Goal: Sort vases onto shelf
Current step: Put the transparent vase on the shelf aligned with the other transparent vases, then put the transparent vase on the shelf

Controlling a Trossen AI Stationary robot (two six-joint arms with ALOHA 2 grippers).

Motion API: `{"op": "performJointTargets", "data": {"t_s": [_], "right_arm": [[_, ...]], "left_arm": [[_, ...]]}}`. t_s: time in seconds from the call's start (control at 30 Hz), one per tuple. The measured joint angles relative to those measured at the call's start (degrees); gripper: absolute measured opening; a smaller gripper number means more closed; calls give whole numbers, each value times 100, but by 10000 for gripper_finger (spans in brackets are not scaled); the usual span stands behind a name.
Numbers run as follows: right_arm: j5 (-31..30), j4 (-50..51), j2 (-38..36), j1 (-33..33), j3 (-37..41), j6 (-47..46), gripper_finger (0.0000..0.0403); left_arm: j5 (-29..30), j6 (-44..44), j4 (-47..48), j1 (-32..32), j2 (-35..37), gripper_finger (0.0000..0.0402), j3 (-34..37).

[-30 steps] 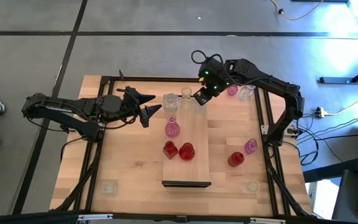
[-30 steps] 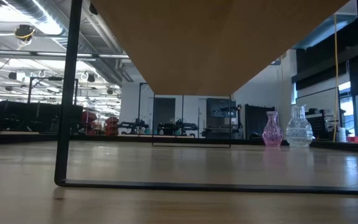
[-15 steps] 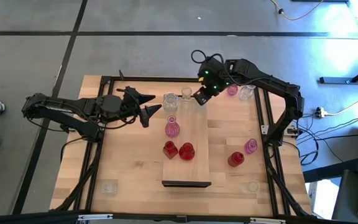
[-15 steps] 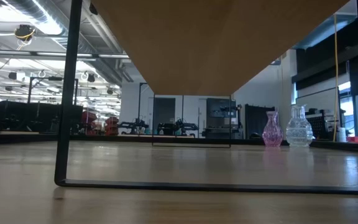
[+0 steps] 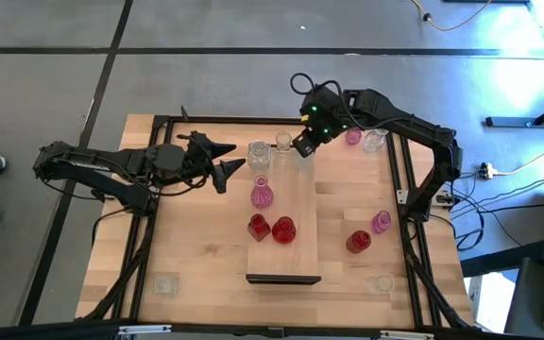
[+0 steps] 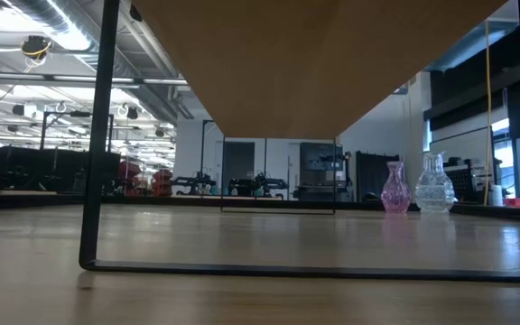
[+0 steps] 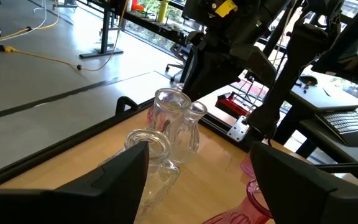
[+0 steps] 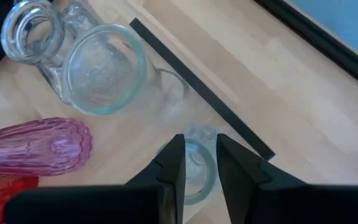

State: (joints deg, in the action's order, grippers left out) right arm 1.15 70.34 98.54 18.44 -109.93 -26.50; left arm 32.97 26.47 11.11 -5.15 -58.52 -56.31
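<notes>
step: right gripper (image 5: 302, 148) at the shelf's (image 5: 283, 247) far end, jaws narrowed around a small clear vase (image 8: 194, 168) standing on the board; likely placing it.
next: spread the jaws, lift straight, spare the nearby glass.
left gripper (image 5: 225, 162): waits beside the shelf, jaws wide, empty.
materials: smooth clear glass, ribbed pink vase (image 5: 262, 195), pale wood.

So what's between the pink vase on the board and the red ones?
Nothing. In the high view only bare shelf separates the pink vase from the red vases.
</notes>
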Motion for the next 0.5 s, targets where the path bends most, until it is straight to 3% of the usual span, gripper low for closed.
{"op": "performJointTargets", "data": {"t_s": [0.5], "right_arm": [[142, 232, -348, -2, -329, -52, 76]], "left_arm": [[0, -2, -9, 0, 0, 275, 0]]}}
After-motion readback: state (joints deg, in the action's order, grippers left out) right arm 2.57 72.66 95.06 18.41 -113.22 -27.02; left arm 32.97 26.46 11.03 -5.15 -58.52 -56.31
